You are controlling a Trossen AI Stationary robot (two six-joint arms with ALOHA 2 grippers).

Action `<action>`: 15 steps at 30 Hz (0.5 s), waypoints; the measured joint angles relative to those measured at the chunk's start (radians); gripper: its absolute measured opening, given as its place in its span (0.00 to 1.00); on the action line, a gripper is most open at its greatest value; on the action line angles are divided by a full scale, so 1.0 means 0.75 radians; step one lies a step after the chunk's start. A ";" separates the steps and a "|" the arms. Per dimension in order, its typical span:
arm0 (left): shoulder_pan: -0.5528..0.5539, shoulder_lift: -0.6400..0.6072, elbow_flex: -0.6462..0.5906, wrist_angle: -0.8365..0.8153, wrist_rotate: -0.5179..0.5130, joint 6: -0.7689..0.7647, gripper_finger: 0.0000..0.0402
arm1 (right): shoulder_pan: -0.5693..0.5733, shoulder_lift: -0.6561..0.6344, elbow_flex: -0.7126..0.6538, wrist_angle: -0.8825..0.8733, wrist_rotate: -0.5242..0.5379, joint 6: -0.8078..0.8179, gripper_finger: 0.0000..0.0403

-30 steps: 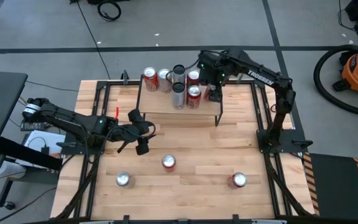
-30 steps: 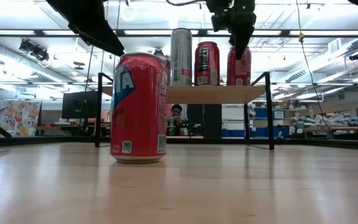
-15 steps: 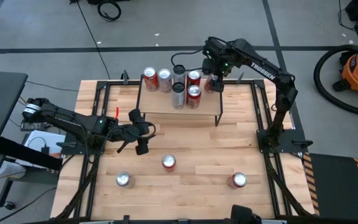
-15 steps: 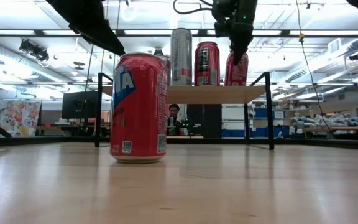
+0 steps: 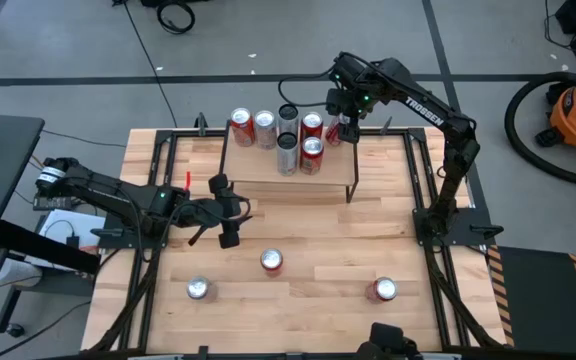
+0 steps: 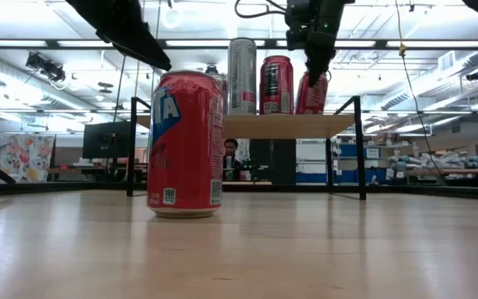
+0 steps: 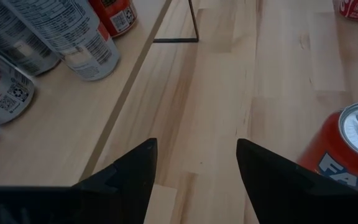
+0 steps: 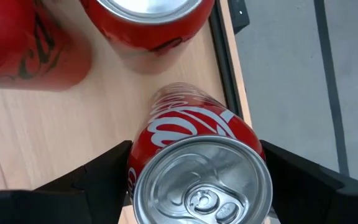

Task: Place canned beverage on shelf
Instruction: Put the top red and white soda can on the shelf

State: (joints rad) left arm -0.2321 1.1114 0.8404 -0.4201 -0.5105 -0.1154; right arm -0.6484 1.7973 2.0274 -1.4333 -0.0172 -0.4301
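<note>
Canned beverage: red aluminium can with white script (image 8: 194,155), tilted, between the right gripper's two dark fingers; sits at the far right corner of the shelf (image 5: 335,133), bottom on or just over the plank, cannot tell which; also seen leaning in low view (image 6: 311,93)
Shelf: small low rack, light wood plank top with thin black metal legs (image 5: 258,166), standing at the far middle of the big wooden tabletop (image 5: 328,250)
Right gripper: (image 5: 345,128) over the shelf's far right corner, jaws spread wide around the tilted can, fingers at both sides of it (image 8: 104,171)
Left gripper: (image 5: 224,212) hovers high over the tabletop left of centre, in front of the shelf, jaws partly open, holding nothing; finger tips seen in its wrist view (image 7: 132,168)
Other cans on shelf: one red can and one silver can at left (image 5: 252,126), two tall silver cans in middle (image 5: 287,152), two red cans (image 5: 311,148) near the tilted one
Cans on tabletop: red can near middle (image 5: 272,261), one at front left (image 5: 199,289), one at front right (image 5: 383,290), all upright
Background: a person (image 6: 231,158) far behind the table, low view
</note>
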 joint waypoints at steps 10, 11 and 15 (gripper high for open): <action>0.000 0.000 0.000 0.000 0.000 -0.016 0.57 | -0.002 0.001 -0.024 -0.014 -0.014 0.015 0.80; 0.000 0.000 0.000 0.000 0.000 -0.016 0.57 | -0.002 0.000 -0.031 -0.008 -0.013 0.020 0.81; 0.000 0.000 0.000 0.001 0.000 -0.016 0.57 | 0.000 -0.007 -0.060 0.017 0.027 0.025 0.83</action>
State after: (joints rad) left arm -0.2321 1.1110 0.8402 -0.4194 -0.5103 -0.1276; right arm -0.6485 1.7921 1.9825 -1.4208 0.0034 -0.4112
